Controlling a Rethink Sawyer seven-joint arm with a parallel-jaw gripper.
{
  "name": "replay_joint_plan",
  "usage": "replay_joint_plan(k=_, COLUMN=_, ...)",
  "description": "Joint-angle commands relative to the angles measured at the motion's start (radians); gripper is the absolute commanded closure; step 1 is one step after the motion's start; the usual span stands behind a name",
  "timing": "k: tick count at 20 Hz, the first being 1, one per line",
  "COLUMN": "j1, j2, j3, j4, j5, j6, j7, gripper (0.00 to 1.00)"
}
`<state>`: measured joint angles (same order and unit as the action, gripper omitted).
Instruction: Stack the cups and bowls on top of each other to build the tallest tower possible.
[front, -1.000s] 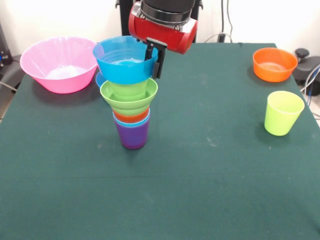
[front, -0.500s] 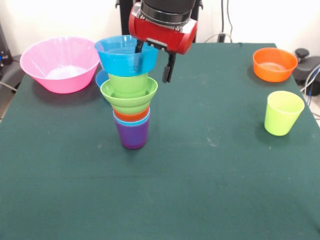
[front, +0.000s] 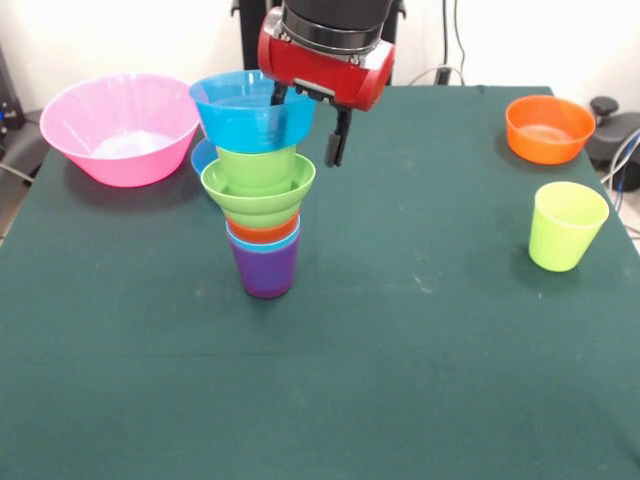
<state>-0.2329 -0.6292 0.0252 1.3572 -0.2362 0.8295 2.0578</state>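
The tower stands left of the table's middle. From the bottom it is a purple cup (front: 265, 272), a light blue cup (front: 283, 248), an orange cup (front: 263, 234), the ridged green bowl (front: 258, 198), the stepped green cup (front: 256, 166) and a blue bowl (front: 250, 120) on top. My gripper (front: 306, 118) is open and straddles the blue bowl's right rim. One finger (front: 337, 140) hangs outside the bowl and the other is inside it. A second blue bowl (front: 203, 156) peeks out behind the tower.
A large pink bowl (front: 120, 128) stands at the far left. An orange bowl (front: 548, 128) is at the far right, with a yellow-green cup (front: 566, 226) in front of it. The green cloth-covered table (front: 400, 350) ends close behind them.
The gripper was shut on the blue bowl's right rim and has opened. The bowl, tilted before, now sits level on the tower. Nothing has moved in the last half second.
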Motion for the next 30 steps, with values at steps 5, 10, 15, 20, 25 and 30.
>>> replay_joint_plan(k=5, j1=-0.005, j2=0.076, j3=0.074, j4=0.023, j5=-0.08, j6=-0.005, j7=-0.119, gripper=0.0)
replay_joint_plan(k=10, j1=-0.019, j2=0.066, j3=0.084, j4=0.017, j5=-0.077, j6=0.024, j7=-0.154, gripper=0.0)
replay_joint_plan(k=15, j1=-0.032, j2=0.056, j3=0.096, j4=-0.002, j5=-0.069, j6=0.069, j7=-0.187, gripper=0.0)
replay_joint_plan(k=20, j1=-0.036, j2=0.039, j3=0.1, j4=0.01, j5=-0.061, j6=0.095, j7=-0.191, gripper=0.0)
replay_joint_plan(k=25, j1=-0.036, j2=0.044, j3=0.101, j4=-0.003, j5=-0.057, j6=0.118, j7=-0.188, gripper=0.0)
replay_joint_plan(k=30, j1=-0.033, j2=0.045, j3=0.101, j4=-0.011, j5=-0.054, j6=0.13, j7=-0.18, gripper=1.0)
